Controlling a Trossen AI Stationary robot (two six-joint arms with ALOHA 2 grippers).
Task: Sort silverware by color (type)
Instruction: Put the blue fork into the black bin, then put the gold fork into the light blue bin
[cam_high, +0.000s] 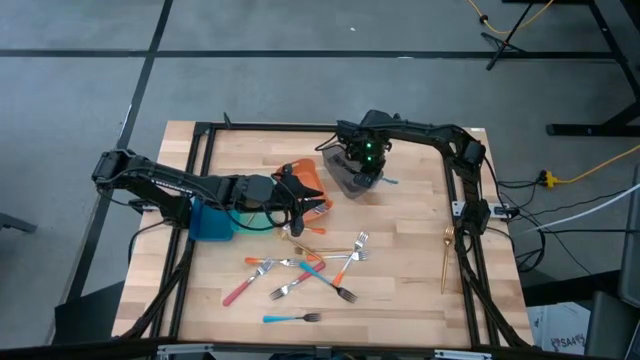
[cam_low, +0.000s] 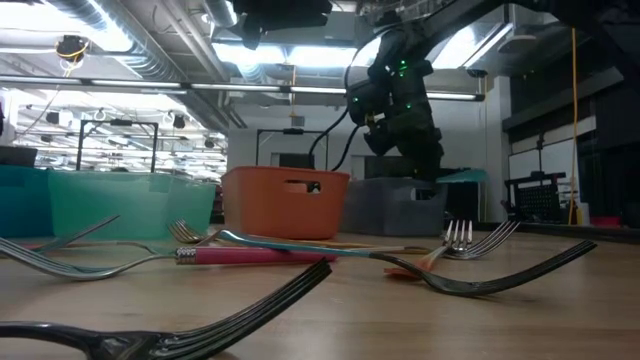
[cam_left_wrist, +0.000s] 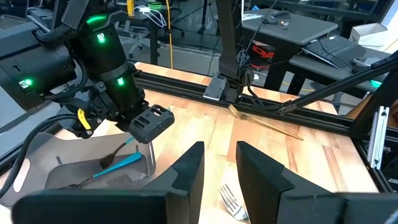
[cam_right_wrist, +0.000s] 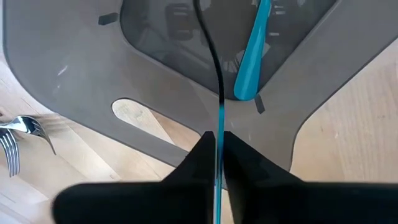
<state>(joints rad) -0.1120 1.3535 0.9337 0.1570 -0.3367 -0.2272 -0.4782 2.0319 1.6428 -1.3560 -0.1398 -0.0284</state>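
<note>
The table (cam_high: 400, 290) was pale wood, smooth and lightly grained. The forks (cam_high: 345, 260) had shiny metal heads and glossy coloured plastic handles. The grey bin (cam_right_wrist: 74, 68) looked matt plastic; the orange bin (cam_low: 285, 205) had a soft sheen.

A blue-handled utensil (cam_right_wrist: 217, 134) was pinched between the fingertips of the right gripper (cam_right_wrist: 217, 144) above the grey bin (cam_right_wrist: 81, 62). A second blue-handled utensil (cam_right_wrist: 252, 53) lay inside that bin, just beyond the fingertips. Near the left gripper (cam_high: 300, 212), a loose pile of forks (cam_high: 310, 270) with pink, orange and blue handles lay crossed on the table. A blue-handled fork (cam_high: 290, 318) lay apart beyond the pile. A gold utensil (cam_high: 447, 255) lay alone, well away from both grippers.
</note>
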